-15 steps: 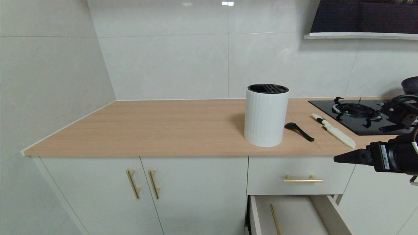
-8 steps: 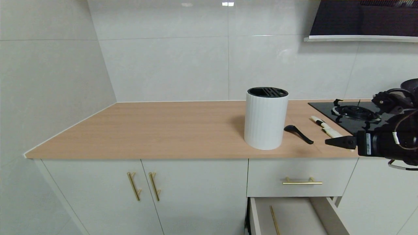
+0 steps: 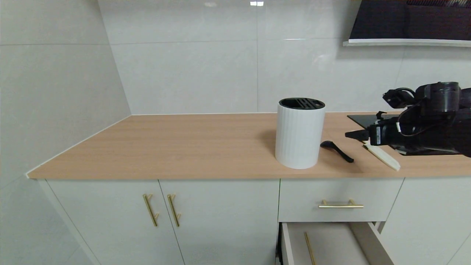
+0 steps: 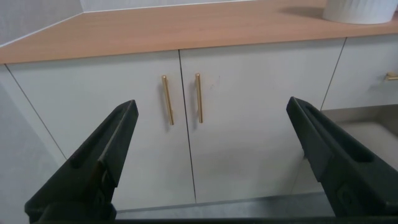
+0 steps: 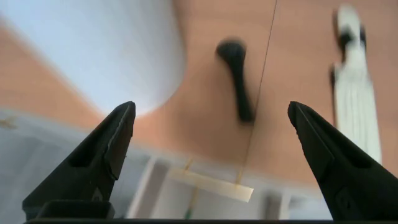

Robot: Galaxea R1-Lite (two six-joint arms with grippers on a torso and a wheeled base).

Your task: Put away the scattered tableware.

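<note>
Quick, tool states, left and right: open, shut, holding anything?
Left tool: open, holding nothing.
Right tool: open, holding nothing.

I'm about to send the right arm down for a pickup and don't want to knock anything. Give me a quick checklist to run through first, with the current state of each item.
1. Right hand open: ok, spread wide, empty.
2. Spoon free: ok, lies flat on the counter between holder and knife, touching neither.
3. Right hand lined up on spoon: cannot tell; the right wrist view frames it, but the height is unclear.
4. Holder top free: ok, nothing sticks out of its slots.
5. Lower drawer open: ok, pulled out.
6. Left hand out of the way: ok, open, low before the cabinet doors.
</note>
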